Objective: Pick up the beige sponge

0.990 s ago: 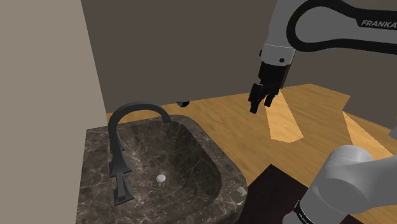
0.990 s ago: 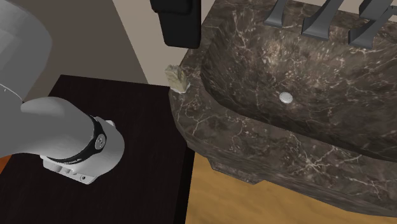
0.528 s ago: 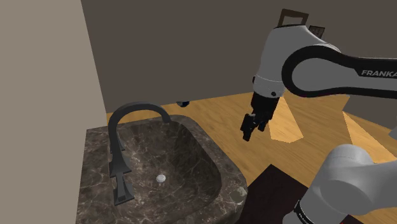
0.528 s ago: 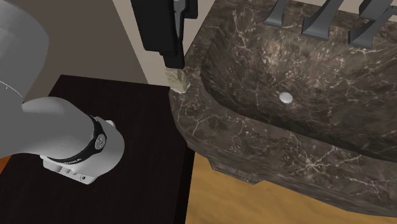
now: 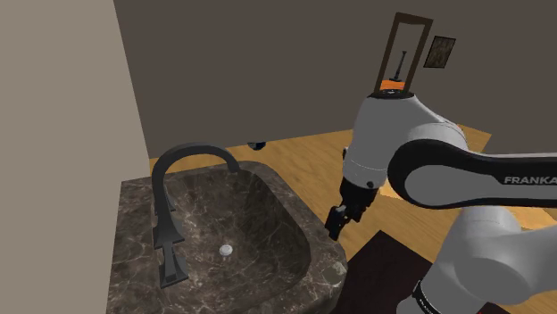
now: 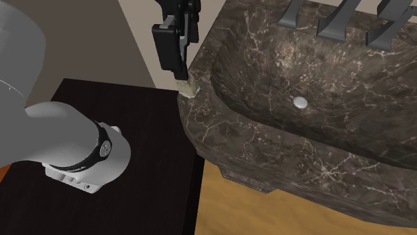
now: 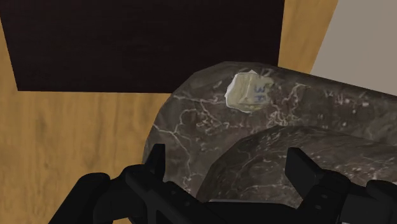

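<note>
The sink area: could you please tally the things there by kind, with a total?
Sink: 1, dark, marbled
Faucet: 1, dark
Sponge: 1, beige, on the sink's rim
Gripper: 1, black, open
Total: 4

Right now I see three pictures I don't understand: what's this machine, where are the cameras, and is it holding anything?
It is a white robot arm on a dark box stand. One picture looks from beside the stand, one from a camera near the sink, one from the hand itself. A dark marbled sink with a dark faucet is there; a small beige sponge lies on its rim. The black gripper hovers open close to the sponge, holding nothing.
</note>
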Controlling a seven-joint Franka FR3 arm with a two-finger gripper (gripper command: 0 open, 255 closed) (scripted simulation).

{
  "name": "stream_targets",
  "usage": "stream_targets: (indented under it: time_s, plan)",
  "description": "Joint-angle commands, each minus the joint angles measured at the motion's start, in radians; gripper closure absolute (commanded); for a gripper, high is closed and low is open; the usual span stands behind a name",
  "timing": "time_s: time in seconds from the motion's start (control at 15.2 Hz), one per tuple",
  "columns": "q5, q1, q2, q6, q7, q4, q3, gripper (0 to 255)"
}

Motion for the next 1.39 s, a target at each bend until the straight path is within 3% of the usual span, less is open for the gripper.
stream_targets:
  time_s: [0.0,0.26,0.86,0.92,1.32]
  plan:
    - [0.039,0.029,0.011,0.061,0.034,-0.046,0.050,0]
    - [0.121,0.082,0.083,0.196,0.106,-0.106,0.164,0]
    - [0.167,0.087,0.179,0.348,0.112,-0.165,0.220,0]
    - [0.167,0.088,0.178,0.347,0.111,-0.166,0.219,255]
    - [0.167,0.088,0.176,0.345,0.111,-0.166,0.219,255]
